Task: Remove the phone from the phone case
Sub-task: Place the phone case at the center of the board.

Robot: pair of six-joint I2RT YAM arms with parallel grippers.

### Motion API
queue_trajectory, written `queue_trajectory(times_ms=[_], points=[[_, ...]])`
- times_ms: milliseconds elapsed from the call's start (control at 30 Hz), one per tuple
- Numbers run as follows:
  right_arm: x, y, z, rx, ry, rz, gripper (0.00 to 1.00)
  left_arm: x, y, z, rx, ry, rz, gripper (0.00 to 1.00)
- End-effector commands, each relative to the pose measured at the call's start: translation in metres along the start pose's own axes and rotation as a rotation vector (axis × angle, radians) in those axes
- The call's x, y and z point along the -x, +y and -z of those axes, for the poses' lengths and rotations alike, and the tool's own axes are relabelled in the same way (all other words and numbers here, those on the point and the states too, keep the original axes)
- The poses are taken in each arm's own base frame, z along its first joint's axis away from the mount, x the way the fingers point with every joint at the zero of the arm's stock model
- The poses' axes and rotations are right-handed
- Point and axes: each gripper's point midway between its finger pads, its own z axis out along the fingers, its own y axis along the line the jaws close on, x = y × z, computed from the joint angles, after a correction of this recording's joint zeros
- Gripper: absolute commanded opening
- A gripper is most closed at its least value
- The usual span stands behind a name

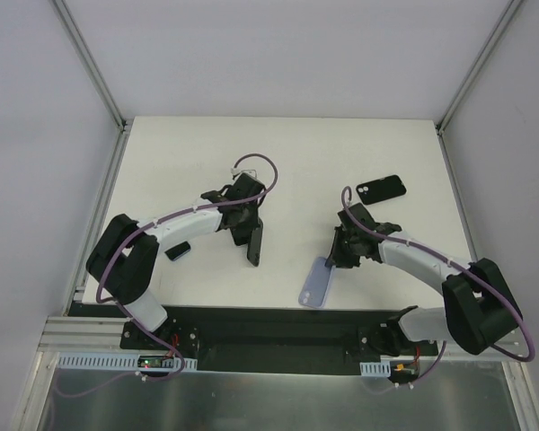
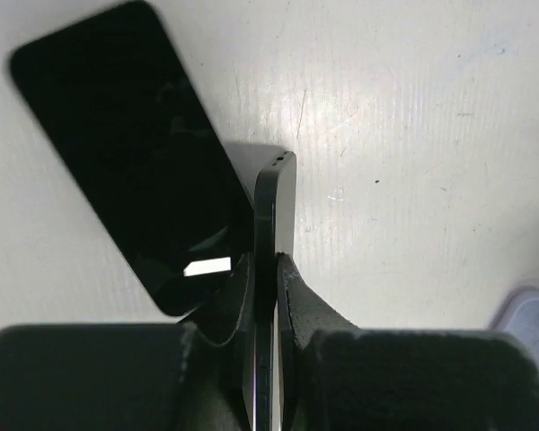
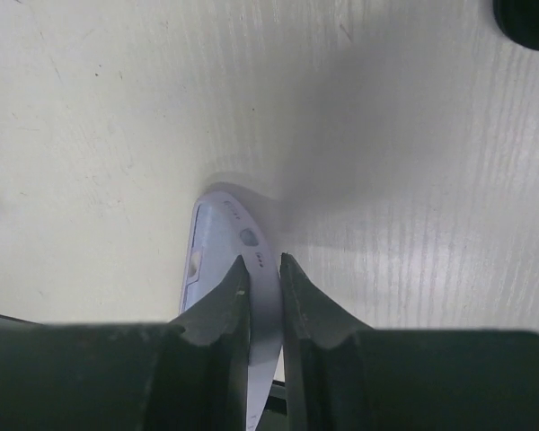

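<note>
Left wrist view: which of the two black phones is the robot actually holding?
The edge-on phone, seen only as a thin strip, is pinched in the left gripper. The flat phone lies screen up on the table beside it, ungripped.

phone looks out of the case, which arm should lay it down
Left: the left gripper is shut on the phone, edge-on over the table; the right gripper holds only the case.
</note>
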Motion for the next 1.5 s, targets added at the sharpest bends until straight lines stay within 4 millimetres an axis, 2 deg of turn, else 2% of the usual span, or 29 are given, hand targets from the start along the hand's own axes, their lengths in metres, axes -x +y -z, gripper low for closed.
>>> queue_trajectory(times_ms=[0,200,233,333,433,467,500,567,667,700,733,800,933,967,1033,1100,1133,1200,1233,1267,1300,1333,1400,1433,1467], points=[[-0.022,-0.043,0.007,-0.206,0.089,0.064,0.01,-0.075,0.072,0.008,0.277,0.252,-0.173,0.0],[0.008,-0.012,0.022,-0.148,0.038,0.066,0.01,-0.056,0.052,0.022,0.187,0.194,-0.156,0.0],[0.019,-0.001,0.027,-0.126,0.016,0.068,0.01,-0.051,0.049,0.026,0.175,0.177,-0.153,0.0],[0.038,0.013,0.032,-0.109,-0.009,0.067,0.01,-0.031,0.038,0.034,0.144,0.118,-0.142,0.0],[0.047,0.027,0.033,-0.074,0.008,0.059,0.01,-0.016,0.034,0.039,0.142,0.074,-0.133,0.0],[0.059,0.038,0.039,-0.049,-0.017,0.063,0.01,-0.008,0.028,0.042,0.134,0.052,-0.127,0.0],[0.063,0.04,0.036,-0.049,-0.012,0.061,0.01,-0.003,0.026,0.042,0.133,0.039,-0.127,0.0],[0.082,0.053,0.037,-0.032,-0.037,0.061,0.01,0.013,0.018,0.042,0.13,0.007,-0.126,0.0],[0.103,0.062,0.029,-0.006,-0.041,0.05,0.01,0.035,0.008,0.037,0.148,-0.03,-0.138,0.0],[0.119,0.067,0.033,0.022,-0.065,0.029,0.01,0.041,0.007,0.035,0.156,-0.04,-0.142,0.0],[0.128,0.069,0.031,0.04,-0.078,0.022,0.01,0.052,0.005,0.031,0.18,-0.062,-0.15,0.0],[0.145,0.072,0.026,0.084,-0.077,-0.01,0.01,0.061,0.004,0.026,0.207,-0.073,-0.159,0.0],[0.179,0.078,0.011,0.196,-0.096,-0.062,0.01,0.085,-0.003,0.002,0.282,-0.089,-0.186,0.0],[0.182,0.074,0.0,0.19,-0.078,-0.078,0.01,0.089,-0.002,-0.002,0.305,-0.097,-0.189,0.0],[0.199,0.071,-0.004,0.206,-0.086,-0.096,0.01,0.097,-0.009,-0.013,0.313,-0.1,-0.191,0.0],[0.205,0.061,-0.019,0.193,-0.061,-0.122,0.01,0.105,-0.011,-0.019,0.333,-0.113,-0.192,0.0],[0.213,0.06,-0.018,0.188,-0.066,-0.127,0.04,0.11,-0.015,-0.024,0.338,-0.118,-0.195,0.0],[0.213,0.045,-0.025,0.145,-0.04,-0.146,0.13,0.117,-0.019,-0.028,0.346,-0.128,-0.197,0.0],[0.215,0.041,-0.024,0.131,-0.042,-0.148,0.26,0.122,-0.023,-0.033,0.344,-0.129,-0.2,0.0],[0.219,0.035,-0.022,0.106,-0.06,-0.151,0.32,0.126,-0.027,-0.034,0.334,-0.133,-0.198,0.0],[0.218,0.026,-0.02,0.081,-0.057,-0.152,0.51,0.124,-0.03,-0.041,0.326,-0.117,-0.205,0.0],[0.219,0.022,-0.018,0.065,-0.062,-0.153,0.6,0.131,-0.042,-0.04,0.28,-0.121,-0.201,0.04],[0.22,0.011,-0.009,0.035,-0.078,-0.161,0.74,0.132,-0.053,-0.042,0.237,-0.107,-0.197,0.16],[0.22,0.008,-0.005,0.021,-0.086,-0.155,0.77,0.133,-0.061,-0.042,0.2,-0.1,-0.189,0.29],[0.223,0.005,0.005,0.005,-0.115,-0.151,0.78,0.134,-0.065,-0.042,0.182,-0.099,-0.187,0.35]])
